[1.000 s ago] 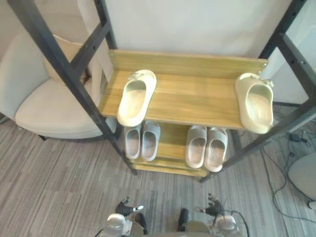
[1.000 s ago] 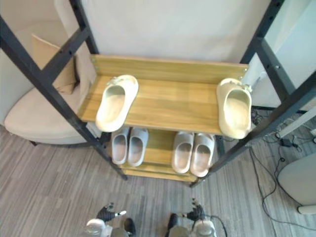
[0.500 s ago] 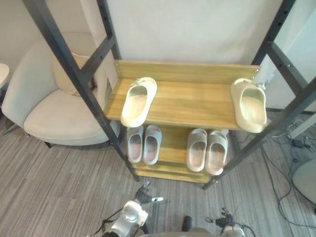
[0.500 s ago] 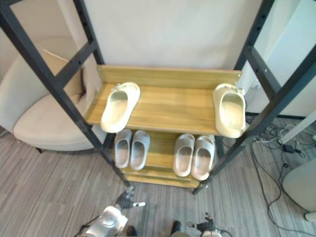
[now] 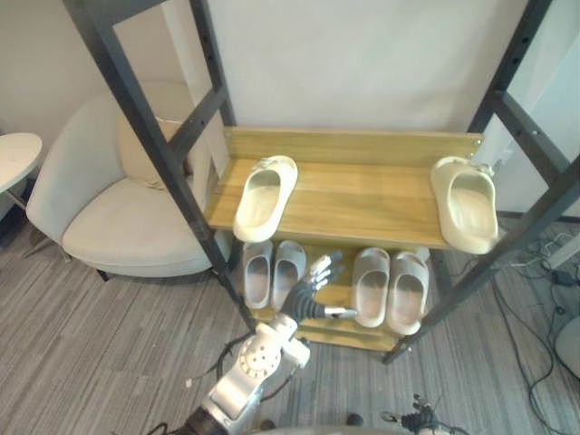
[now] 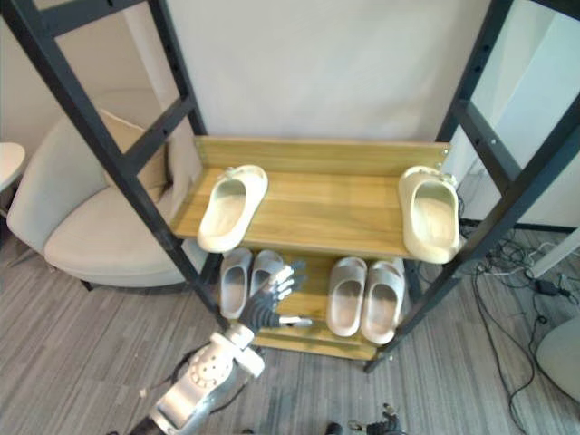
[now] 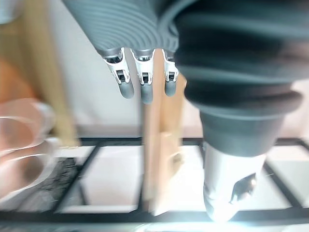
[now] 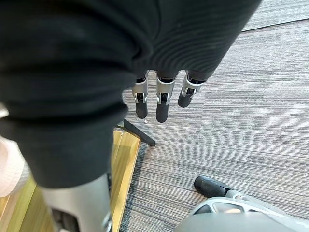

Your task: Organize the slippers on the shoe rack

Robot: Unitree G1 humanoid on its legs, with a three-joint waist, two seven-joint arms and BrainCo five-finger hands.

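Shoe rack: cream pair split across the top shelf, both hands empty.
I note the dark post slanting across the rack's left front, close to my reach line. One cream slipper lies skewed at the shelf's left, and the other cream slipper lies at the far right end. Both poke past the front edge. My left hand is spread wide before the lower shelf, holding nothing, and my right hand hangs straight-fingered over the floor. My judgement is that an arm clipping the post would jolt the rack and could tip a slipper off.
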